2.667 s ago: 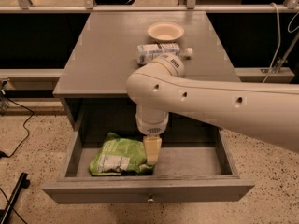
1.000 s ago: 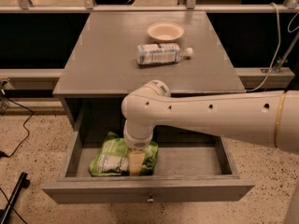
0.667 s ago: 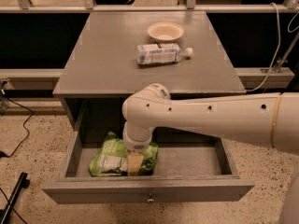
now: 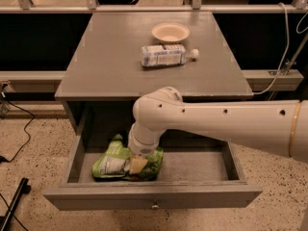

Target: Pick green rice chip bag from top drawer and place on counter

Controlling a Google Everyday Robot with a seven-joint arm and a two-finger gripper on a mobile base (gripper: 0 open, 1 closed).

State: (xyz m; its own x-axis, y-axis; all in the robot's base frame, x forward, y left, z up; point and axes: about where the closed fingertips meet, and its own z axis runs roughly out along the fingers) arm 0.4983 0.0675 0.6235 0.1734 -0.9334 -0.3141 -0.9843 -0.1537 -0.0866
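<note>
The green rice chip bag lies crumpled in the left half of the open top drawer, its white label facing up. My gripper reaches down from the white arm into the drawer and sits on the right part of the bag, with a tan finger pressed onto the foil. The wrist hides the rest of the fingers. The grey counter lies above the drawer.
A white-blue labelled bottle lies on its side on the counter, with a cream bowl behind it. The drawer's right half shows bare wood. Cables and a black stand are on the speckled floor at the left.
The gripper has moved left and down inside the drawer, from beside the bag's right edge onto the bag. The bag has stayed in place.
</note>
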